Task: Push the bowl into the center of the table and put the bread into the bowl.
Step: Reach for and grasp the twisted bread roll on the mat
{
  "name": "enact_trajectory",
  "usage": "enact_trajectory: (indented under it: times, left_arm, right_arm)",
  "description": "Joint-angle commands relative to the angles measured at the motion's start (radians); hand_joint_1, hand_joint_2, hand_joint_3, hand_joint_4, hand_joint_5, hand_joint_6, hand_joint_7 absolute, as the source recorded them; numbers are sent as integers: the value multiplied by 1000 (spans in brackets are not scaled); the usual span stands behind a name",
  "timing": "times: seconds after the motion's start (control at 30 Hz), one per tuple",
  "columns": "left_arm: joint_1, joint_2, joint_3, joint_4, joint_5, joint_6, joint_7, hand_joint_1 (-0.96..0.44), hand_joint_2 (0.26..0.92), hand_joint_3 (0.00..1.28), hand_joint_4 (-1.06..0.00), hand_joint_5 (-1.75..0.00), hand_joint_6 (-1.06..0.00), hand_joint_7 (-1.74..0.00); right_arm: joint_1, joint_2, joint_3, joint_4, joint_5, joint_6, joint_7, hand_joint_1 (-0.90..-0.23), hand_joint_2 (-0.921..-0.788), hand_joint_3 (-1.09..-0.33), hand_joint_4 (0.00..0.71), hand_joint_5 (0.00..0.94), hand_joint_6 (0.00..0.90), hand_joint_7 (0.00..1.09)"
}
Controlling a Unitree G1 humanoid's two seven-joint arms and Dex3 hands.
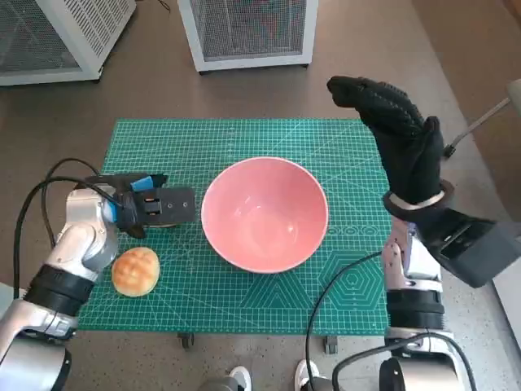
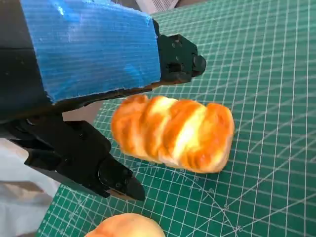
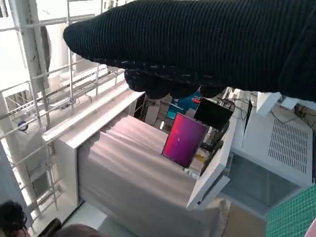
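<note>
Left hand: the left hand (image 1: 151,205) lies low over the left part of the green cutting mat (image 1: 269,301), blue-taped back up, black fingers (image 2: 74,158) reaching toward the bowl. In the left wrist view the fingers stand apart on either side of a striped bread roll (image 2: 173,133); whether they touch it cannot be told. No grasp is visible.
Right hand: the right hand (image 1: 399,138), in its black glove, is raised above the mat's right edge, fingers held together and curled forward, holding nothing.
Bread, looks: the striped roll is oblong, golden-brown with paler bands across it, lying on the mat. It does not show in the head view, being under the left hand. A second piece, a round bun (image 1: 135,270), is tan with a scored, domed top.
Bread, position: the round bun sits on the mat just beside the left wrist, nearer the robot than the hand, apart from the bowl.
Bowl: the pink bowl (image 1: 264,213) stands upright near the mat's centre, between the two hands, its rim close to the left fingertips.
Surroundings: white mesh-sided cabinets (image 1: 248,32) stand on the floor beyond the table.
</note>
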Motion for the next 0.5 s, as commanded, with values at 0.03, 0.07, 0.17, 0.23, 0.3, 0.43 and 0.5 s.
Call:
enact_trajectory:
  times: [0.03, 0.07, 0.17, 0.23, 0.3, 0.43, 0.5]
  left_arm:
    - [-15, -20, -9, 48, 18, -23, 28, -88, 723, 21, -162, -28, -282, -40]
    - [-16, -24, -10, 58, 21, -27, 36, -79, 726, 22, -173, -28, -294, -43]
    - [-12, -36, -16, 86, 34, -42, 73, -61, 734, 25, -209, -32, -340, -54]
    - [-10, -42, -18, 100, 40, -52, 100, -52, 745, 28, -253, -32, -387, -59]
    - [-8, -49, -21, 120, 46, -65, 134, -32, 768, 38, -296, -35, -422, -62]
    - [1, -60, -26, 173, 62, -118, 244, 36, 839, 62, -497, -72, -536, -63]
    - [-2, -64, -31, 209, 74, -146, 299, 69, 872, 65, -583, -147, -588, -59]
  right_arm:
    - [26, 3, 3, -5, 10, 20, -5, -727, -921, -834, 205, 2, 64, 469]
    - [26, 3, 3, -6, 11, 21, -4, -727, -921, -834, 205, 2, 63, 469]
    - [27, 6, 3, -9, 15, 24, -1, -727, -921, -834, 204, 2, 62, 471]
    - [27, 8, 4, -11, 16, 25, -1, -727, -921, -833, 205, 2, 62, 471]
    - [29, 9, 5, -15, 16, 26, -1, -727, -921, -832, 205, 2, 62, 472]
    - [31, 9, 6, -18, 26, 30, 5, -728, -921, -830, 205, 2, 61, 474]
    - [32, 8, 7, -21, 30, 33, 7, -728, -921, -830, 205, 2, 61, 474]
